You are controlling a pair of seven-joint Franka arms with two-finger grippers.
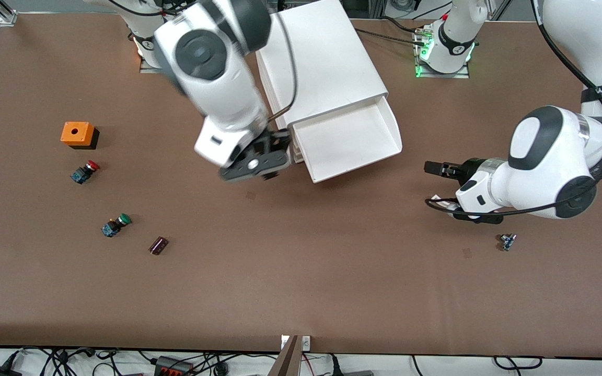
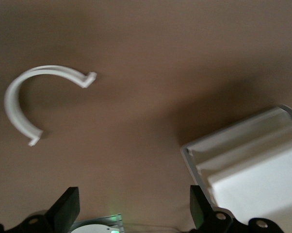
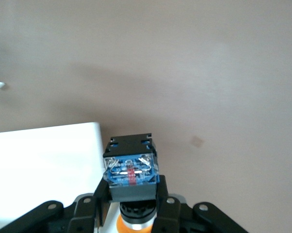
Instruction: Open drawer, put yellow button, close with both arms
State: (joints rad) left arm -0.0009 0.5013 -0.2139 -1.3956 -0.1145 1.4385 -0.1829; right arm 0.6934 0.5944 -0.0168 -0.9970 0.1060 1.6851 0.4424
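Observation:
The white cabinet (image 1: 322, 62) stands at the back middle with its top drawer (image 1: 350, 141) pulled open and showing nothing inside. My right gripper (image 1: 272, 156) hangs over the table beside the drawer's corner toward the right arm's end. In the right wrist view my right gripper (image 3: 131, 194) is shut on the yellow button (image 3: 131, 167), blue-and-black body outward and orange cap (image 3: 122, 224) toward the palm, next to the white drawer (image 3: 39, 165). My left gripper (image 1: 431, 168) is open and empty, high over the table toward the left arm's end of the drawer; its fingers (image 2: 63, 208) stand wide apart.
An orange box (image 1: 77, 133), a red-capped button (image 1: 85, 171), a green-capped button (image 1: 115, 225) and a small dark part (image 1: 158, 245) lie toward the right arm's end. A small part (image 1: 507, 241) lies by the left arm. A white C-shaped piece (image 2: 20, 102) lies near my left gripper.

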